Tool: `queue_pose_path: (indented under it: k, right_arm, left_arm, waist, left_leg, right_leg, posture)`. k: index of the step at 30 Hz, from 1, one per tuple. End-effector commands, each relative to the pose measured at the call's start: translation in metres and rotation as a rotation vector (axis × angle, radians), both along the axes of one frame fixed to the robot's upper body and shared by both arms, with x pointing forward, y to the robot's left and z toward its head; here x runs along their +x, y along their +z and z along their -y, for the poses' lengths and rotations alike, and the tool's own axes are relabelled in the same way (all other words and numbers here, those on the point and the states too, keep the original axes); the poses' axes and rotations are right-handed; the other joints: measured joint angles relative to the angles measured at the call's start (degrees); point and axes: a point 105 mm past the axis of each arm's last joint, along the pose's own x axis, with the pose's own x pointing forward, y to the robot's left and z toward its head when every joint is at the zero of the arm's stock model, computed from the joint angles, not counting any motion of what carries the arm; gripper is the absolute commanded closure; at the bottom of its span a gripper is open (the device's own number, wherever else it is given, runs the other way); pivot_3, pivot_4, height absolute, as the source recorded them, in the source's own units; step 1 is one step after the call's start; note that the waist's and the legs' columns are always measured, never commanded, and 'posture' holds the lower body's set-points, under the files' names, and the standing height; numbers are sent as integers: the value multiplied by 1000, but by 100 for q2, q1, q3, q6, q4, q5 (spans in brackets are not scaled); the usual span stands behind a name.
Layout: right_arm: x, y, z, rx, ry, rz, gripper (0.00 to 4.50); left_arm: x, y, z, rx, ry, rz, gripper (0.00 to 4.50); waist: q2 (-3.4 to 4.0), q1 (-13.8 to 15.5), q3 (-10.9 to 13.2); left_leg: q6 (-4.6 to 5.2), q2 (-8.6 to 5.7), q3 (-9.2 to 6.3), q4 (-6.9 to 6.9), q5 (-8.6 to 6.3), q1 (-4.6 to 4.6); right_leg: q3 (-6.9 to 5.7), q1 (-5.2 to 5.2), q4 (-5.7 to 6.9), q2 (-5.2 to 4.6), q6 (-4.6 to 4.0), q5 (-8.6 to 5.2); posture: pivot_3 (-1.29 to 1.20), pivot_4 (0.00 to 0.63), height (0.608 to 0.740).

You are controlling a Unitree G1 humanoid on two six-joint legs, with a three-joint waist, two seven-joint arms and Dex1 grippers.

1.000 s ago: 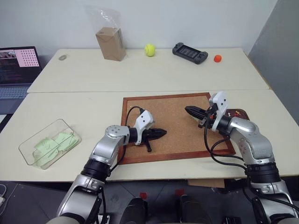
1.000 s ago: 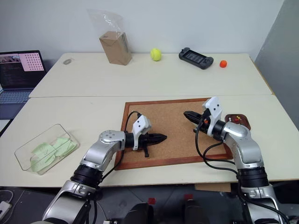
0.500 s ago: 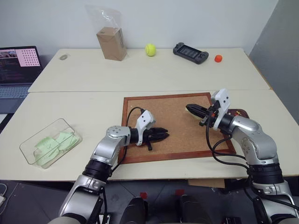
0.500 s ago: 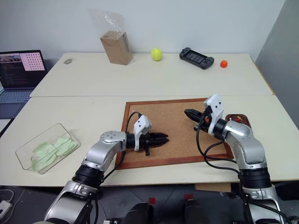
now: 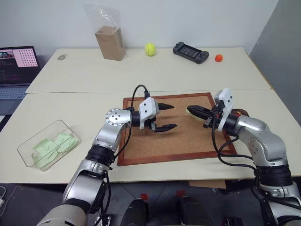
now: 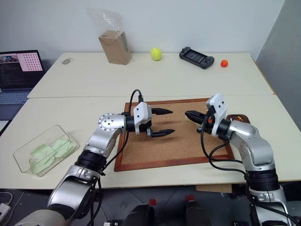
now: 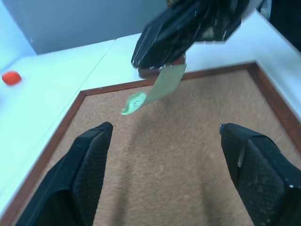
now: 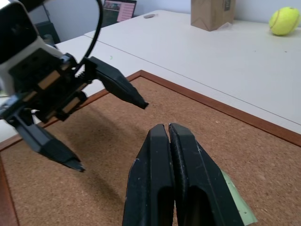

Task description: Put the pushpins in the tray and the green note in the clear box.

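Note:
My right gripper (image 5: 189, 109) hovers over the right part of the corkboard (image 5: 178, 141), shut on the pale green note (image 7: 162, 87). The note hangs from its fingertips, and its edge also shows under the fingers (image 8: 237, 200). My left gripper (image 5: 173, 117) is raised above the middle of the board, open and empty, pointing at the right gripper's tips a short gap away. The clear box (image 5: 73, 131) sits at the near left with green papers inside. The dark reddish tray (image 5: 243, 114) lies just right of the board, partly behind my right arm. The pushpins are too small to make out.
Along the far table stand a brown carton in a clear bag (image 5: 109, 42), a tennis ball (image 5: 150, 49), a black game controller (image 5: 191, 52) and an orange-red ball (image 5: 218, 58). A laptop (image 5: 16, 66) sits at the far left.
My left gripper lifted off the corkboard, rolled and opened, from shut and low to wide apart near the right gripper. The right gripper stayed shut on the note, barely moving.

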Motion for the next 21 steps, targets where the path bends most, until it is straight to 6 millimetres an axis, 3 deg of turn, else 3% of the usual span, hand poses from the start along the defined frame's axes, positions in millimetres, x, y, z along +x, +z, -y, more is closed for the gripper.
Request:
queue_pose_path:
  k: [1, 15, 21]
  right_arm:
    - [-11, 22, -7, 39, 76, 38, 4500]
    - [-30, 19, -22, 60, 151, -7, 4500]
    - [-30, 17, -22, 58, 151, -11, 4500]
  left_arm:
    - [2, 6, 7, -15, -42, 60, 702]
    - [-4, 7, 23, -34, -148, 19, 702]
    - [-7, 6, 24, -42, -163, 0, 1707]
  waist:
    - [0, -2, 0]
    - [-2, -8, 1]
    - [-2, -8, 1]
  left_leg:
    - [0, 0, -1, 0, 0, -2]
    - [1, -1, -10, 2, 0, -10]
    - [1, 0, -12, 3, 0, -10]
  right_leg:
    - [-1, -1, 0, 0, 0, 0]
    - [-7, -5, 2, 4, 0, 0]
    - [-9, -5, 2, 5, 0, 0]
  posture:
    - [0, 150, 740]
    - [0, 150, 740]
    - [0, 150, 740]
